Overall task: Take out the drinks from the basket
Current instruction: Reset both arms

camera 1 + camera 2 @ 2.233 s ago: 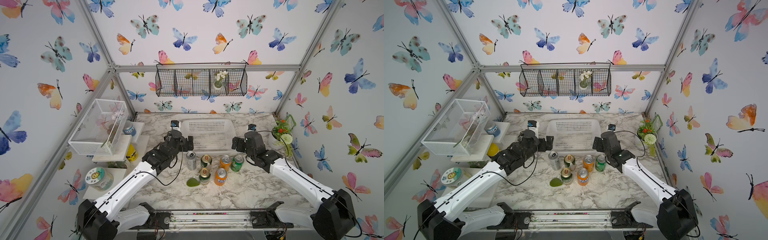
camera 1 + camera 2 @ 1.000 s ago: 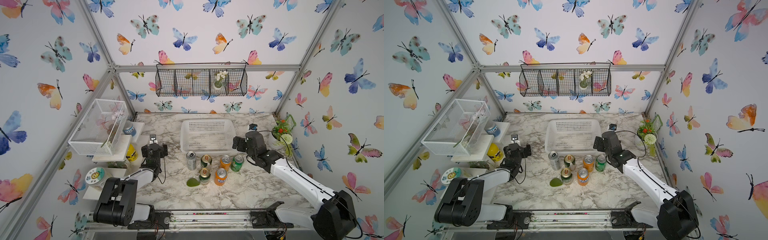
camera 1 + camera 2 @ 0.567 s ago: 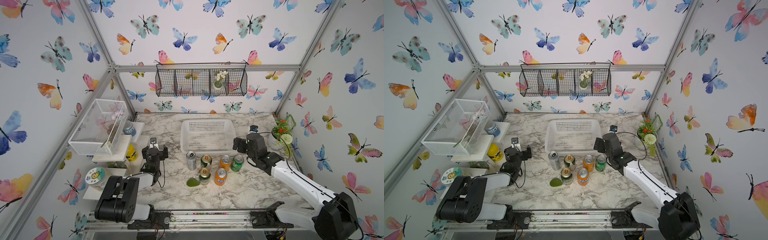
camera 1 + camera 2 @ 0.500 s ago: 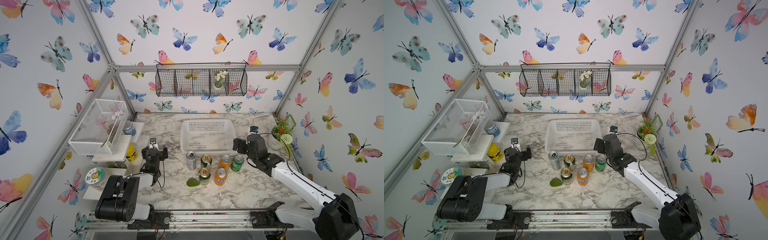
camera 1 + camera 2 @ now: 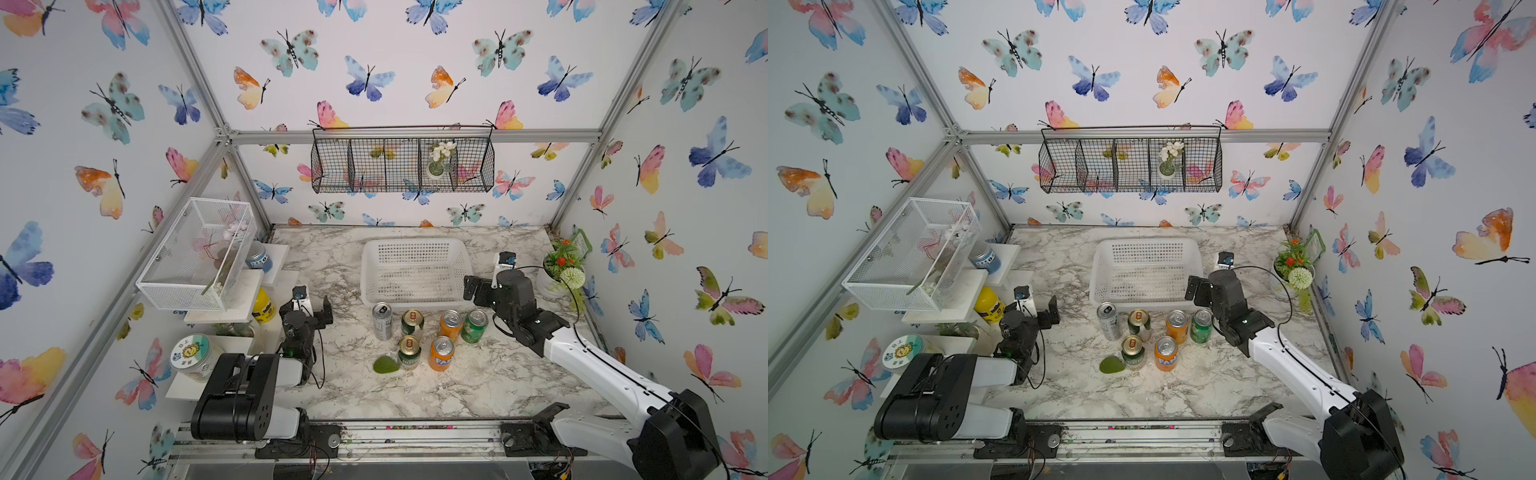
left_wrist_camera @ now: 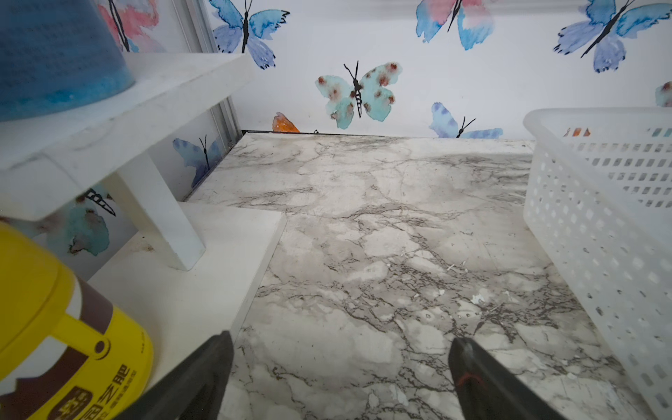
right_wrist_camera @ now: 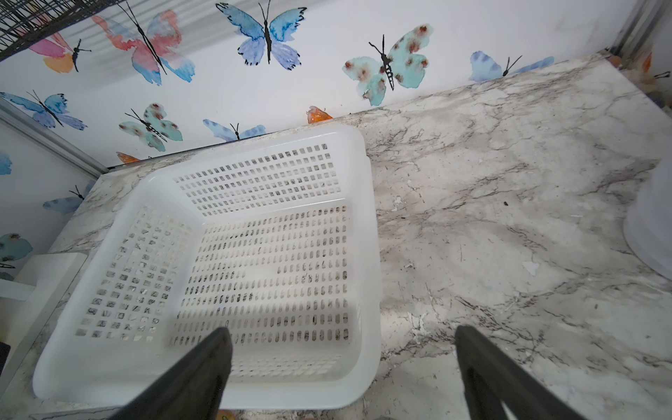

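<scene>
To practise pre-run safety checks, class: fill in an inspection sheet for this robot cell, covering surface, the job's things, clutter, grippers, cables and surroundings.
Surface: marble-pattern tabletop, scattered pale flecks.
Job's things: white perforated basket empty; six cans upright on the tabletop: slim silver can, two green-and-cream cans, two orange Fanta cans, bright green can.
Clutter: green leaf-shaped piece beside the nearer green-and-cream can.
Grippers: left gripper open, empty; right gripper open, empty, at the basket's corner.
Cables: black cable loops off the left wrist; another off the right wrist, near the potted plant.
Surroundings: black wire wall basket; white wire-mesh box; shelves holding yellow jar and blue-lidded jar.
</scene>
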Controlling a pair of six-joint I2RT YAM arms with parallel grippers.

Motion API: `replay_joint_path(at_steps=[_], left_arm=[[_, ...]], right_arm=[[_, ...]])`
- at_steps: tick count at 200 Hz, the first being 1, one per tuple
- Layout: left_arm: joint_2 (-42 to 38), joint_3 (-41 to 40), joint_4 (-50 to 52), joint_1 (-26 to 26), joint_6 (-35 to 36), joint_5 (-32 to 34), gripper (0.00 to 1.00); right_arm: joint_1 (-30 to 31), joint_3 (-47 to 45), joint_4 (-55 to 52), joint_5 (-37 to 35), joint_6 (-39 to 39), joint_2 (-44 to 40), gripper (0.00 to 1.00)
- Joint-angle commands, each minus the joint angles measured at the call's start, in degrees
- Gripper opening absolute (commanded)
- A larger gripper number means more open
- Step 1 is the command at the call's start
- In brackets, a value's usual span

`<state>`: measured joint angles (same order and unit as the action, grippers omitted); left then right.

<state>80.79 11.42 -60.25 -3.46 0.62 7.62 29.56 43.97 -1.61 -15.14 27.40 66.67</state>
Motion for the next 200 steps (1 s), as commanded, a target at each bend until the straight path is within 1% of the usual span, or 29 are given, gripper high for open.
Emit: replay_joint_path(at_steps=[1,28,60,62,68,71,83,86,93,95,98,100,112,121,127,138,163,180,200], left_arm=[[0.1,0.3,-2.2,0.3,-0.3,-1.7,0.99],[0.1,0.3,-2.2,0.3,-0.3,-1.6,0.99],[0.1,0.3,-2.2,0.3,-0.3,-1.6,0.99],[0.1,0.3,-2.2,0.2,-0.4,-1.6,0.99],[0.1,0.3,-2.2,0.3,-0.3,-1.6,0.99],[0.1,0.3,-2.2,0.3,-0.3,-1.6,0.99],[0.1,0.3,-2.2,0.2,-0.3,-1.6,0.99],[0.1,0.3,-2.2,0.3,-0.4,-1.6,0.99],[0.1,0.3,-2.2,0.2,-0.3,-1.6,0.99],[0.1,0.3,-2.2,0.2,-0.3,-1.6,0.99],[0.1,0.3,-2.2,0.2,-0.3,-1.6,0.99],[0.1,0.3,-2.2,0.2,-0.3,-1.6,0.99],[0.1,0.4,-2.2,0.2,-0.3,-1.6,0.99],[0.2,0.4,-2.2,0.2,-0.3,-1.6,0.99],[0.2,0.4,-2.2,0.2,-0.4,-1.6,0.99],[0.2,0.4,-2.1,0.2,-0.3,-1.6,0.99],[0.2,0.4,-2.0,0.2,-0.3,-1.7,0.99],[0.2,0.4,-2.0,0.2,-0.3,-1.7,0.99],[0.2,0.4,-2.0,0.2,-0.3,-1.7,0.99]], right_arm=[[-0.2,1.5,-0.1,-2.0,0.1,1.5,0.99],[-0.2,3.5,-2.4,-5.3,0.8,4.0,0.98],[-0.3,3.6,-3.0,-9.1,1.9,5.8,0.98],[-0.2,3.7,-3.0,-9.4,1.9,6.0,0.97],[-0.3,3.9,-3.2,-10.3,2.5,6.6,0.84],[-0.3,4.0,-3.4,-10.9,2.7,6.8,0.81],[-0.3,4.5,-4.2,-14.1,4.3,7.3,0.78],[-0.3,4.5,-3.9,-14.8,4.4,7.5,0.79],[-0.3,4.1,-2.2,-15.6,3.5,7.3,0.85],[-0.3,4.0,-1.6,-15.7,2.9,7.3,0.89],[-0.3,3.8,-0.7,-15.8,2.2,7.2,0.98],[-0.3,3.6,-0.1,-15.9,1.8,7.2,1.0],[-0.3,2.8,4.4,-15.0,-2.0,7.1,0.99],[-0.4,1.8,9.0,-13.7,-7.0,7.0,0.99],[-0.3,1.2,11.4,-14.1,-9.1,7.0,0.99],[-0.5,0.5,14.8,-16.6,-10.8,7.3,0.99],[-2.2,-1.2,21.7,-16.2,-17.3,8.5,0.99],[-4.5,-2.7,25.4,-13.4,-21.5,9.7,0.99],[-8.1,-5.5,29.4,-11.6,-23.5,10.4,0.99]])
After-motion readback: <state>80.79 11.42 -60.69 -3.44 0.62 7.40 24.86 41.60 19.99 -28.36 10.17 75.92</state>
